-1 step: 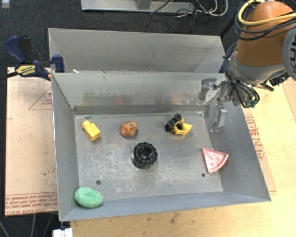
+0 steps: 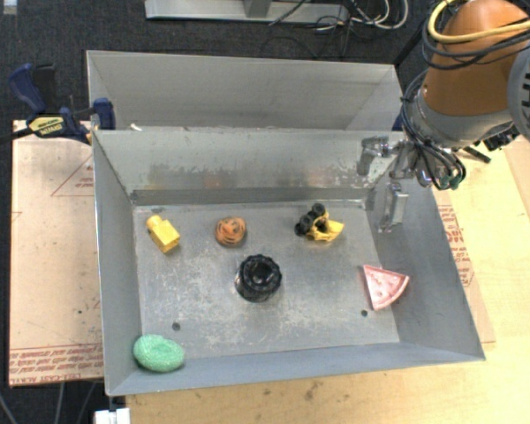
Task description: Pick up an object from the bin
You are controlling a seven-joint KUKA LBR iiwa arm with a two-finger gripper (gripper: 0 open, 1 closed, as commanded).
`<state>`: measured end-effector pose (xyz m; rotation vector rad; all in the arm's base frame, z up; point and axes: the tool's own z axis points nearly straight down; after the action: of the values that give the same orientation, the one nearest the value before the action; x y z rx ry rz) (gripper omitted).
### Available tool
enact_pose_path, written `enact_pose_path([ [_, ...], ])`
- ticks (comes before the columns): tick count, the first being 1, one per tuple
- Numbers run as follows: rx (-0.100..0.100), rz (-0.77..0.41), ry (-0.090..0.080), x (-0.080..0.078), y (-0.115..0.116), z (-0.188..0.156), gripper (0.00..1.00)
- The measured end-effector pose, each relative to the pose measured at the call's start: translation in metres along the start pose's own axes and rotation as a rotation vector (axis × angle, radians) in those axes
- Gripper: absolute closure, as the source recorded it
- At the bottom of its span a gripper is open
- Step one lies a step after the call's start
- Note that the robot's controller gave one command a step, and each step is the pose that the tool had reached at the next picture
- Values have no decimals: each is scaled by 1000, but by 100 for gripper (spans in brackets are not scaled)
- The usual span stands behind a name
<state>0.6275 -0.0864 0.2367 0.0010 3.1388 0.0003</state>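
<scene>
**Wedge and toy nearest the hand; nothing picked yet**

Pink wedge: flat on the bin floor, right side, toward the front. Black-and-yellow toy: at the back, right of centre. Hand hangs at the bin's right end, near the back corner, between these two in plan: toy to its left, wedge in front of it. It looks clear of both and appears to be above the floor; exact height not readable.

Hand state: cannot tell how far open it is. No object seen in it.

Other items, all well apart from the hand: yellow block back left, orange ball beside it, black cap mid-floor, green lump front left corner.

Progress, my judgement: early. All six items lie on the floor, none lifted. Left to do: choose a target, descend, close, lift. Target not determinable yet.
</scene>
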Motion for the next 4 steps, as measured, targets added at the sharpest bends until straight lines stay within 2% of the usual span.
enact_pose_path([
  [1,2,-205,-8,-18,17,49,0],
  [2,-2,-240,2,-18,36,77,0],
  [3,-1,-135,-2,-21,24,76,0],
  [4,0,-325,-5,-24,18,140,0],
])
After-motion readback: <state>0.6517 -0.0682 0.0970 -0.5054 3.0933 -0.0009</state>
